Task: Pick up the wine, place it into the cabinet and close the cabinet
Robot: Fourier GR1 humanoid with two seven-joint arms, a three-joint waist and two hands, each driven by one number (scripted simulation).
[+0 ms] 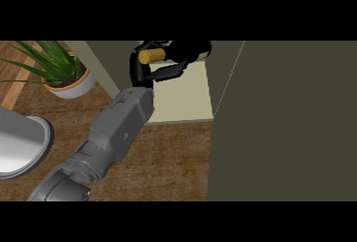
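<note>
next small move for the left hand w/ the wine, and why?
Probably ease the wine down onto the cabinet floor and release. The left hand, curled round the bottle, reaches into the open cabinet, above its pale floor; the door cannot shut until the arm is out.

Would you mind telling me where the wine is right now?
In the head view the wine sits top centre, held in the left robot hand over the pale cabinet shelf, right of the potted plant.
</note>
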